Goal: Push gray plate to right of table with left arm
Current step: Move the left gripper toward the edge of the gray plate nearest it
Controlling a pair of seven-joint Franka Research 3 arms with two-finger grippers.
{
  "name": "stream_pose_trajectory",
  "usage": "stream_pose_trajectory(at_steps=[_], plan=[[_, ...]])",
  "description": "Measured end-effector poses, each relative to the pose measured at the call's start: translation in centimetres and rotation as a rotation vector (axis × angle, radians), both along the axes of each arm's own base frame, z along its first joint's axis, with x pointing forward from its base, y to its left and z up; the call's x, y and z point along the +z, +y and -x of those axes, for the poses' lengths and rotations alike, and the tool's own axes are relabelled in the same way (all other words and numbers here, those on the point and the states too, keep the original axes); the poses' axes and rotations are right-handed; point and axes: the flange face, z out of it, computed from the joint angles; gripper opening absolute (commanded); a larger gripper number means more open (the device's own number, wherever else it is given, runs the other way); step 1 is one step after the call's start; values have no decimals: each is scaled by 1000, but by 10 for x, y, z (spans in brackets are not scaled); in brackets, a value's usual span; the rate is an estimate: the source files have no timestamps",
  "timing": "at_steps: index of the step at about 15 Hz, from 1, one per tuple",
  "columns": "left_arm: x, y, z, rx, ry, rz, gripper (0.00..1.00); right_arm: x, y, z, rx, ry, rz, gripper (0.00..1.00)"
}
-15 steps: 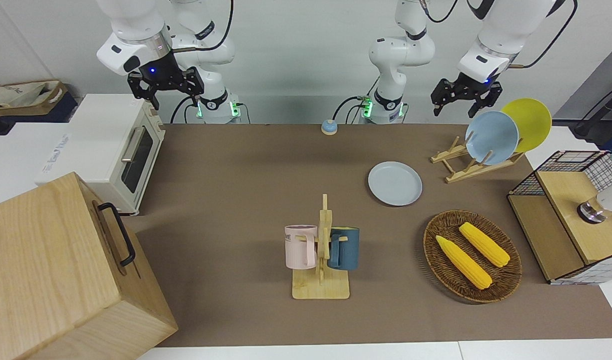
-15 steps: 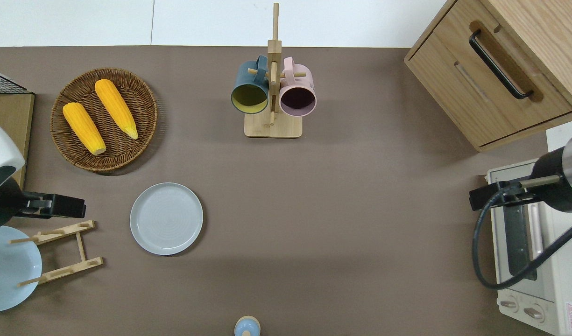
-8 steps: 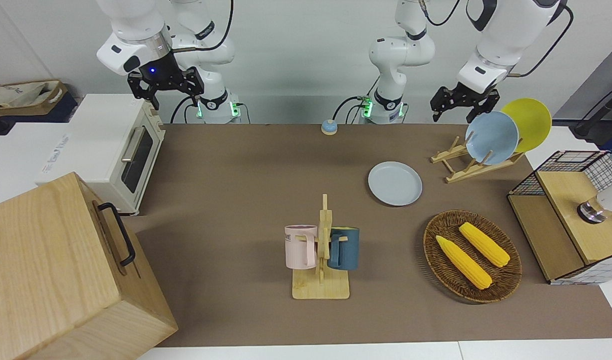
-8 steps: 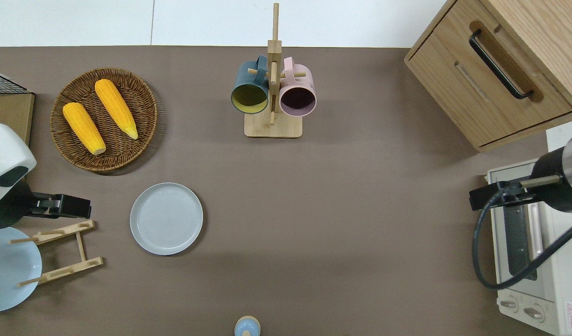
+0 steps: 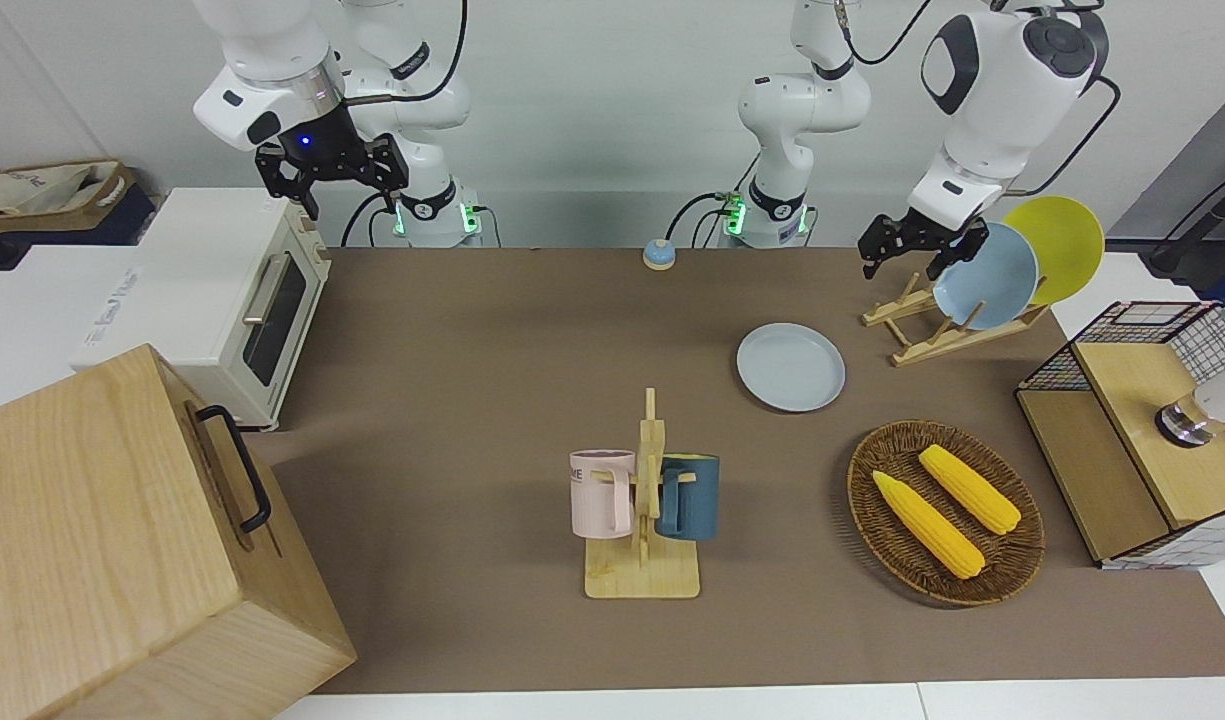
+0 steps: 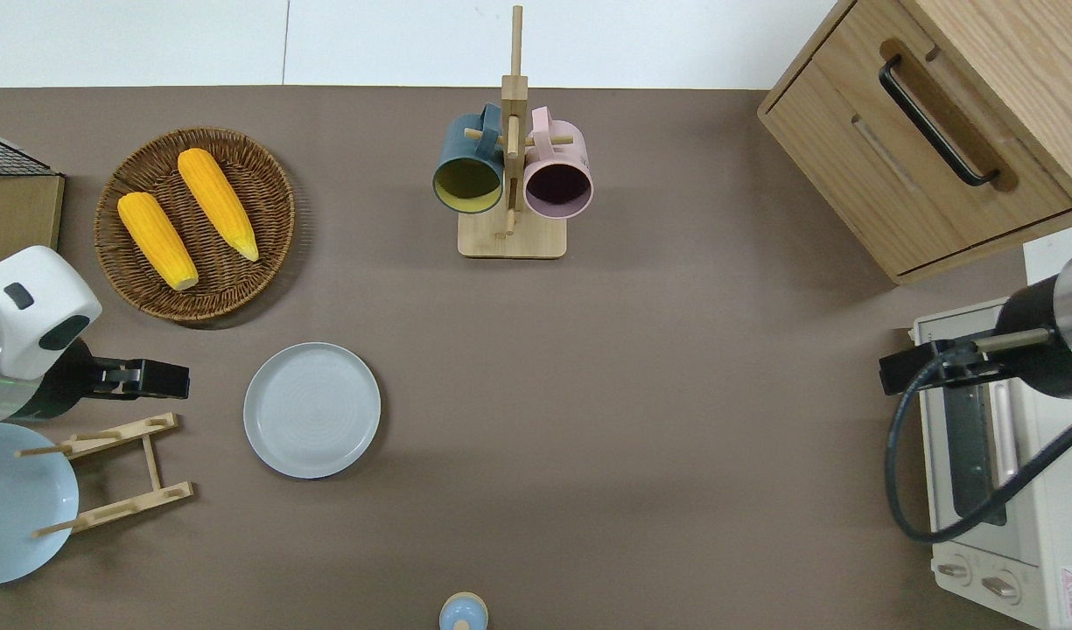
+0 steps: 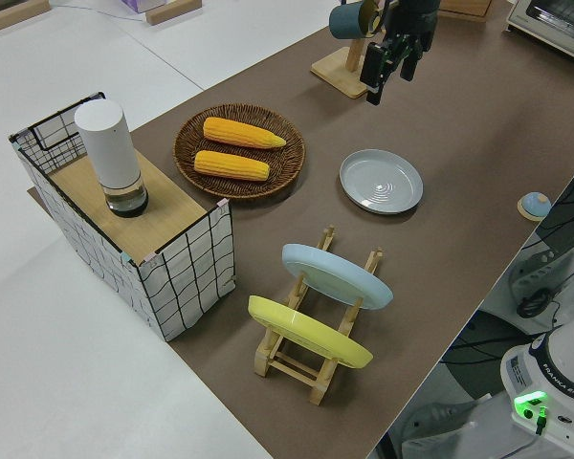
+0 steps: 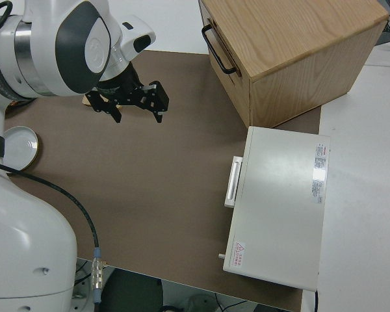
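The gray plate (image 5: 791, 367) (image 6: 312, 409) (image 7: 381, 181) lies flat on the brown table (image 6: 641, 394), nearer to the robots than the wicker basket. My left gripper (image 5: 902, 262) (image 6: 146, 380) (image 7: 386, 69) hangs open and empty in the air. It is over bare table just off the wooden dish rack's farther edge, toward the left arm's end from the plate and apart from it. My right gripper (image 5: 332, 182) (image 8: 135, 110) is parked, open and empty.
The dish rack (image 6: 77, 447) holds a bluer plate (image 5: 987, 275) and a yellow plate (image 5: 1062, 245). The basket (image 6: 277, 184) holds two corn cobs. A mug tree (image 6: 511, 236), a wooden drawer cabinet (image 6: 938, 149), a toaster oven (image 6: 999, 490) and a small bell (image 6: 463, 612) also stand on the table.
My left arm has come down with hardly any move sideways. The plate and the right arm have not moved.
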Motion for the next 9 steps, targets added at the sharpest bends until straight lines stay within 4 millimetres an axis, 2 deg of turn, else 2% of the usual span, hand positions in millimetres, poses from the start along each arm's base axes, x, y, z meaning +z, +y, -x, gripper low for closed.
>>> stream_pose_trajectory(at_steps=[9], plan=[[-63,4,7,11,-35,0,995,0,0,0,0,0,0,983]])
